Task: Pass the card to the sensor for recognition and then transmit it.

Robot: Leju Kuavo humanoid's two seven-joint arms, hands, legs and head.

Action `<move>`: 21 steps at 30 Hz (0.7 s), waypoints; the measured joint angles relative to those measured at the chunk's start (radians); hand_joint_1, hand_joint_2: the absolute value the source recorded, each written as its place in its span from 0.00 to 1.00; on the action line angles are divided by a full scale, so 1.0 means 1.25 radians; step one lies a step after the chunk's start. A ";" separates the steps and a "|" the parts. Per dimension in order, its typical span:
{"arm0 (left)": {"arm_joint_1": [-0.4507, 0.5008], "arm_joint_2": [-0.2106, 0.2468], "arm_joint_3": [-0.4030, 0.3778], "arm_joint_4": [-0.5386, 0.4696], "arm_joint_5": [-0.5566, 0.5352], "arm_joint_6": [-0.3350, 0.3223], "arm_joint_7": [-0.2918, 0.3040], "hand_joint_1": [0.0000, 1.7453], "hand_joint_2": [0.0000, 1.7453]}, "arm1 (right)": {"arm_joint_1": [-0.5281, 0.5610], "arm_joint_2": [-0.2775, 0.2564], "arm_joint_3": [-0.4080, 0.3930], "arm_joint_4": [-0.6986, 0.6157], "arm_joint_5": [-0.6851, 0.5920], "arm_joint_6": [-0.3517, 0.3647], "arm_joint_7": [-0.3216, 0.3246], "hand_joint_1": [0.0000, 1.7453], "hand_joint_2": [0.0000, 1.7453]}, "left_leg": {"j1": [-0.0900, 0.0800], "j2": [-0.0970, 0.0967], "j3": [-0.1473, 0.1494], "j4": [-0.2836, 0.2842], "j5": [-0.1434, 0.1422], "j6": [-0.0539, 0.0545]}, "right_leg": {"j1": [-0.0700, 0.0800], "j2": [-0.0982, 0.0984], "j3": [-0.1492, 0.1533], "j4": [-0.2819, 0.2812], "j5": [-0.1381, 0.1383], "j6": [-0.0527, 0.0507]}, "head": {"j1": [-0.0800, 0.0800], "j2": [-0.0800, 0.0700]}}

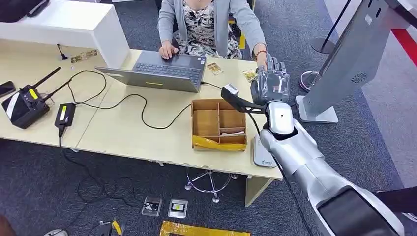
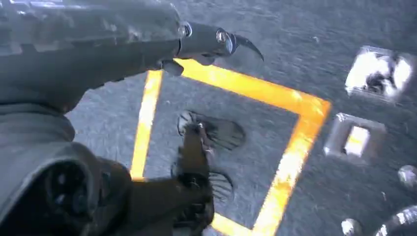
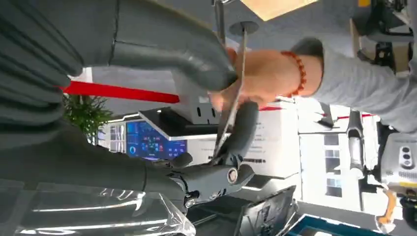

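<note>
Fingers of the silver right hand (image 3: 216,123) are pinching a thin, stiff, light card (image 3: 231,105) edge-on, while a person's hand (image 3: 260,78) is reaching beside it.

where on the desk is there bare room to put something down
Free: the patch between the cable, the laptop and the box, and the front strip left of the box. Crowded: the left end with the radio, and the right corner around the right hand.
</note>
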 joint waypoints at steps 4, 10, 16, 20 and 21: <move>0.000 0.009 0.009 0.023 0.006 -0.009 -0.003 0.00 0.00 | -0.002 -0.001 0.001 0.021 -0.010 0.007 -0.004 0.00 0.00 | 0.000 0.000 0.000 0.000 0.000 0.000 | 0.000 0.000 0.000 0.000 0.000 0.000 | 0.000 0.000; 0.000 0.009 0.015 0.046 0.017 0.020 -0.031 0.00 0.00 | -0.028 -0.018 0.002 0.048 -0.021 0.045 0.015 0.00 0.00 | 0.000 0.000 0.001 0.000 0.000 0.000 | 0.000 0.000 0.000 0.000 0.000 0.000 | 0.000 0.000; 0.000 0.010 0.017 0.060 0.025 0.018 -0.005 0.00 0.00 | -0.030 -0.074 -0.002 0.070 -0.116 0.020 0.025 0.00 0.00 | -0.001 0.000 0.001 0.001 0.000 0.000 | -0.001 -0.001 0.001 0.000 0.000 0.000 | 0.000 0.000; 0.000 0.009 0.017 0.066 0.041 0.019 0.006 0.00 0.00 | -0.029 -0.120 -0.024 0.086 -0.221 0.019 0.041 0.00 0.00 | -0.001 0.000 0.001 0.001 0.000 0.000 | -0.001 0.000 0.000 0.000 0.000 0.000 | 0.000 0.000; 0.001 0.009 0.017 0.066 0.043 0.019 0.008 0.00 0.00 | -0.028 -0.130 -0.030 0.090 -0.239 0.019 0.046 0.00 0.00 | -0.001 0.000 0.001 0.001 0.000 0.000 | -0.001 0.000 0.000 0.000 0.000 0.000 | 0.000 0.000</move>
